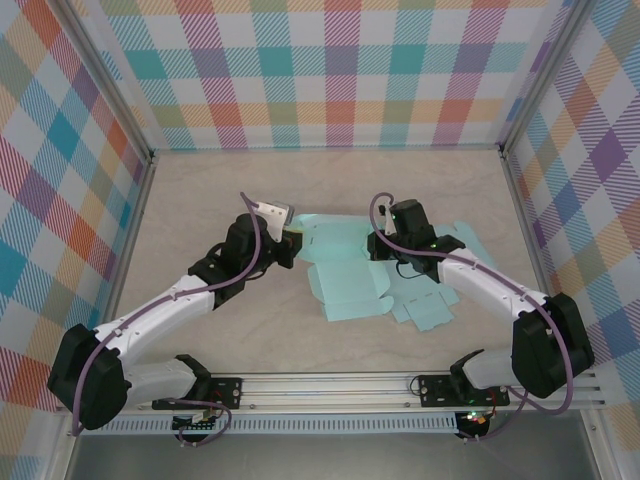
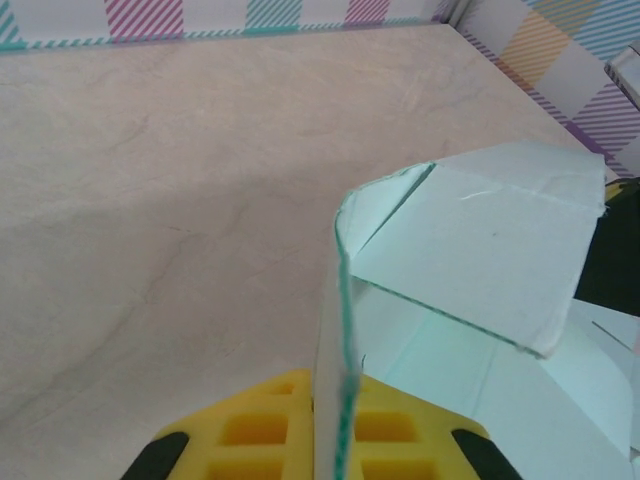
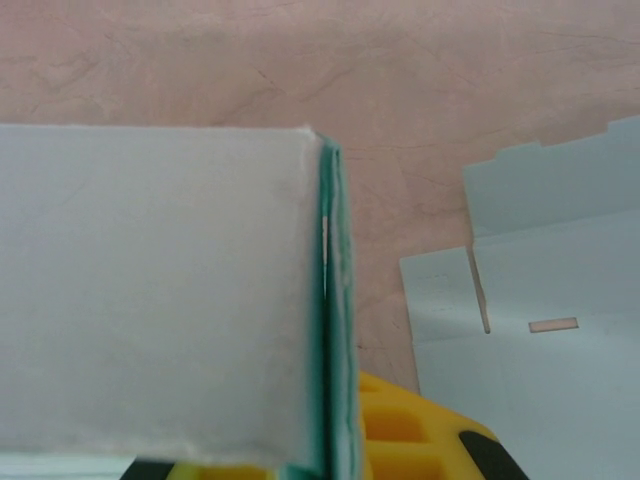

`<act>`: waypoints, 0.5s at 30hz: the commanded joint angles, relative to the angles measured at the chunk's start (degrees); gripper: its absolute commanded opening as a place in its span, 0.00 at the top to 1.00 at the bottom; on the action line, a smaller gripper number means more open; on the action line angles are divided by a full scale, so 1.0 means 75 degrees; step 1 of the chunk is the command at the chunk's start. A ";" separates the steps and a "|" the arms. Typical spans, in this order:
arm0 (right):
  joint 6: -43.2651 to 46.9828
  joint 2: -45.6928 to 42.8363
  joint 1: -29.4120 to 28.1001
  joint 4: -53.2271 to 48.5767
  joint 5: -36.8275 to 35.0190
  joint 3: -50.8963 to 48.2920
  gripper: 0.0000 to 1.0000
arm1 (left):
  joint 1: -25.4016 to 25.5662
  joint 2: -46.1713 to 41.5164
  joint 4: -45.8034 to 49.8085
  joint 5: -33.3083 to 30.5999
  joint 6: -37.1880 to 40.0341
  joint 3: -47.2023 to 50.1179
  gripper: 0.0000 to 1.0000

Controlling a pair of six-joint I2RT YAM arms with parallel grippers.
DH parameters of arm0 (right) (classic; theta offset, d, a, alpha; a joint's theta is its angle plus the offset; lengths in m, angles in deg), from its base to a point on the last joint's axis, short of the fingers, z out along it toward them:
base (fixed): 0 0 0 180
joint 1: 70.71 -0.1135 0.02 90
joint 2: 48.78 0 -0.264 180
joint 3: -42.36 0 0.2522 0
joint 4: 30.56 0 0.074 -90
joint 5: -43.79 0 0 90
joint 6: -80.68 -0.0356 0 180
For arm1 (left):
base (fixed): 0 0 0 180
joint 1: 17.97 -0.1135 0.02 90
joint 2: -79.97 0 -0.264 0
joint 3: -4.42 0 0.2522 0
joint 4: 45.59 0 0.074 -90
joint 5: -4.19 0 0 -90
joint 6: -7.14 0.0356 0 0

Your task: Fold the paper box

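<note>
1. Checked walls (image 1: 330, 70) in pastel colours close off three sides of the pale, marbled table (image 1: 220, 190) I am working over.
2. From the top camera I see the paper box (image 1: 345, 285) lying near the middle of the table. It is a light teal sheet, partly folded, with its tabs and flaps spread toward the front.
3. My left gripper (image 1: 288, 243) sits at the box's left end, and my right gripper (image 1: 383, 245) sits at its upper right part. The box spans the gap between them.
4. On the left wrist camera, the left gripper (image 2: 335, 430) has its yellow pads together on a thin edge of the sheet. That edge stands upright between the pads.
5. Beyond that pinch, the paper box (image 2: 480, 240) curls over. One panel is raised and creased above the table, and the rest slopes down to the right.
6. On the right wrist camera, the right gripper (image 3: 340, 430) is likewise clamped on the sheet, with the teal edge running straight up from between its pads.
7. The held panel of the paper box (image 3: 150, 290) is lifted on the left. A separate flat sheet with a small slot lies on the table at the right.
</note>
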State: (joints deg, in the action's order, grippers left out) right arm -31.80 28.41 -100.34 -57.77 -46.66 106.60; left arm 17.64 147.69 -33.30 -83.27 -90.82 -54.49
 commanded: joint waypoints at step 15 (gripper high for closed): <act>-0.0577 0.0503 -0.0046 -0.1044 -0.2053 0.0446 1.00 | 0.0220 -0.0695 -0.0239 -0.1186 -0.0350 0.0173 1.00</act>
State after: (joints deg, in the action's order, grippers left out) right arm -34.62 30.70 -102.26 -60.94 -53.10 110.73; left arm 19.57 145.33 -33.41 -85.58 -91.48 -53.66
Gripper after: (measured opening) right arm 0.092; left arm 0.069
